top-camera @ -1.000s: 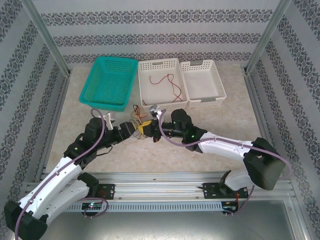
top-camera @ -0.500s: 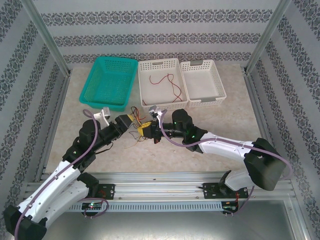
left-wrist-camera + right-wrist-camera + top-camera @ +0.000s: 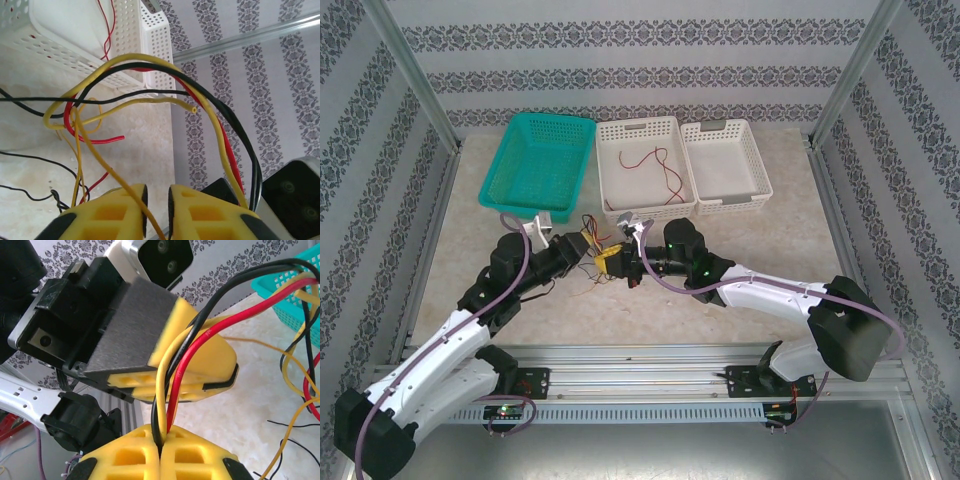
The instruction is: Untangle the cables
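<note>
**Top view:** cables [image 3: 592,262] bunch on table [image 3: 770,250] just before white basket [image 3: 637,123], btwn left gripper [image 3: 578,246] & right gripper [image 3: 612,258]. Tips face each other, prob. to draw strands apart.

**Left wrist:** fingers [image 3: 120,212] nearly together, yellow cable [image 3: 112,172] running into the slit.

**Right wrist:** fingers [image 3: 125,455] pressed tight on black, yellow & red strands, likely as anchor. Strands are thin, glossy, looped.

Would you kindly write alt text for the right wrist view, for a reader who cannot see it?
The right gripper is shut on a bundle of black, red and yellow cables that arc up and to the right. The left gripper sits just behind them, with a teal basket at the upper right.
</note>
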{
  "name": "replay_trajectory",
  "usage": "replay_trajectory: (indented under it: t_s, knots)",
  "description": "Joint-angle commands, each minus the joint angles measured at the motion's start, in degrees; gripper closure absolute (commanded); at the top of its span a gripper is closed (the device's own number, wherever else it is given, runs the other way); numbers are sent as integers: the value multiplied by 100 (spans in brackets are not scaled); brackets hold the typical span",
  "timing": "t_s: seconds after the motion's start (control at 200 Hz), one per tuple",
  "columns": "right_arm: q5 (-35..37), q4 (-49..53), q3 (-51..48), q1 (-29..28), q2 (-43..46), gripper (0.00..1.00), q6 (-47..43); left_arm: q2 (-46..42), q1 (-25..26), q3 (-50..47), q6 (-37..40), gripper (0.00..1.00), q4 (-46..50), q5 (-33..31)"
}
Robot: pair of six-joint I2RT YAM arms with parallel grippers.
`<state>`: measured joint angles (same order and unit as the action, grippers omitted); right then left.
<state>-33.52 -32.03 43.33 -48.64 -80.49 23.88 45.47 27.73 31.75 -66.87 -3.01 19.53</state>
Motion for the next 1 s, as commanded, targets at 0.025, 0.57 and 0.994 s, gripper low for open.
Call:
replay_trajectory:
  t_s: [0.025,0.57,0.994]
  knots:
    - [-35,-282,-42,-71,47,100,-11,-119,60,-40,83,100,-79,17]
    - [429,98,-1425,1285,1704,100,202,-313,-349,1038,1941,100,3219,-359]
    - [1136,964,-2329,2963,2903,100,598,332,-1704,3159,3422,100,4918,-18]
